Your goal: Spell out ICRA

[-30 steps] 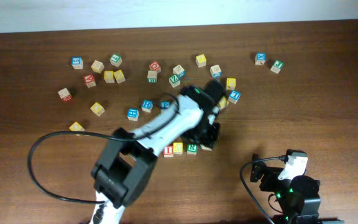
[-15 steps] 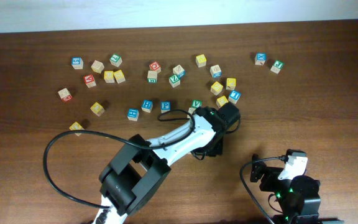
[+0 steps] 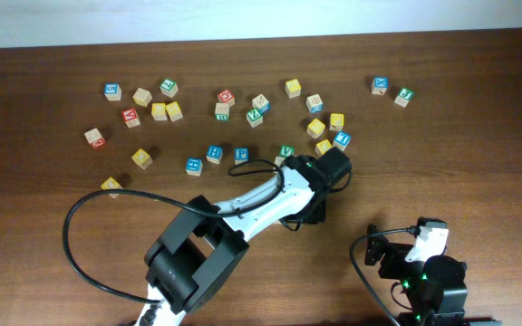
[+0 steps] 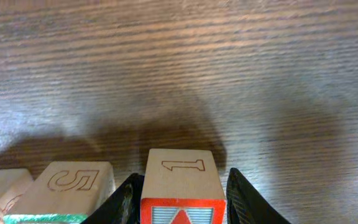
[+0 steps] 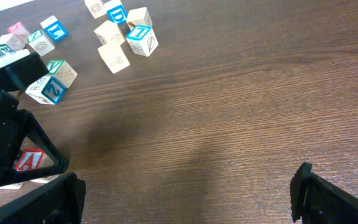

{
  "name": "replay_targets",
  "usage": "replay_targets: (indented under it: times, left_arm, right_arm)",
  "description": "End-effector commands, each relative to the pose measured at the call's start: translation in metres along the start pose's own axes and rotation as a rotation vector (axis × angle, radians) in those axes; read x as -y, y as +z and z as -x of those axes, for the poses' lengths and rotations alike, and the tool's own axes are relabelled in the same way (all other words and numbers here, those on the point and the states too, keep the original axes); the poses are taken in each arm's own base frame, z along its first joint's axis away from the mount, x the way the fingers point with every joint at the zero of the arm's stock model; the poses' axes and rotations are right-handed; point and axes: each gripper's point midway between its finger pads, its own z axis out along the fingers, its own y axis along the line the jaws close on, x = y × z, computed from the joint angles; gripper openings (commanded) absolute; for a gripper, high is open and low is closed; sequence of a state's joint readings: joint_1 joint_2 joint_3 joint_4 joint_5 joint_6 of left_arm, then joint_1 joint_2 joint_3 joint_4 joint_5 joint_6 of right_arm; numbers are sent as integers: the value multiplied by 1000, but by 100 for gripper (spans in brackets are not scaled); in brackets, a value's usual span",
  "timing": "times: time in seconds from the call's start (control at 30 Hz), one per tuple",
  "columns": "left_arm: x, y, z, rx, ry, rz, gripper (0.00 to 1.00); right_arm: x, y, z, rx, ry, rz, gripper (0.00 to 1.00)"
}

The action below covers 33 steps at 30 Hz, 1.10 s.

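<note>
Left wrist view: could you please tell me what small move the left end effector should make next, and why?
Probably open wider before lifting. The red-framed cube sits between the fingers of the left end effector, level with the green-framed cube beside it, so it looks placed in the row.

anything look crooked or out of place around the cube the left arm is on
Nothing stands out. The red-framed A cube sits flat and square inside the left gripper, beside the green-framed cube. The loose cubes farther off lie at random angles, none stacked or visibly damaged. The left arm hides this spot from overhead.
</note>
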<state>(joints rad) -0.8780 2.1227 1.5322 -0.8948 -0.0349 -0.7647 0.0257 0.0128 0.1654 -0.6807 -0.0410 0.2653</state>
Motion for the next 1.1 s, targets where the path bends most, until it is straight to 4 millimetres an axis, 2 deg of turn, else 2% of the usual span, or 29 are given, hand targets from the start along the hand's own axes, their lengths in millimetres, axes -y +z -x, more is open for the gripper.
replay_targets:
  times: [0.0,0.1,0.23,0.33,0.47,0.57,0.63,0.7,0.8,0.83,0.87,0.9,0.97,1.0,1.07]
  left_arm:
    - [0,-2,3,21,-9,0,35]
    - [-9,-2,13,26,-41,-1,34]
    - [-12,-3,35,73,-23,-35,50]
    - [-9,-12,51,107,-33,-60,50]
    - [-10,-50,86,161,-64,-93,49]
    - [-26,-101,112,187,-65,-92,47]
    - [-55,-138,124,190,-128,-79,47]
    - [-91,-169,128,195,-165,-61,47]
    - [-154,-213,128,240,-226,-47,48]
    - [-181,-234,123,266,-273,-42,48]
    - [-198,-245,119,278,-309,-38,49]
    - [-227,-263,109,297,-343,-23,50]
    - [-261,-284,92,316,-381,0,50]
    - [-275,-292,83,322,-395,11,50]
    - [-284,-301,66,311,-417,22,50]
  right_arm:
    - [3,-1,1,3,0,-18,98]
    - [3,-1,1,3,0,-17,98]
    - [3,-1,1,3,0,-17,98]
    - [3,-1,1,3,0,-17,98]
    - [3,-1,1,3,0,-17,98]
    - [3,-1,1,3,0,-17,98]
    - [3,-1,1,3,0,-18,98]
    - [3,-1,1,3,0,-17,98]
    - [3,-1,1,3,0,-18,98]
    - [3,-1,1,3,0,-17,98]
    - [3,-1,1,3,0,-17,98]
    - [3,-1,1,3,0,-17,98]
    - [3,-1,1,3,0,-17,98]
    - [3,-1,1,3,0,-17,98]
    - [3,-1,1,3,0,-17,98]
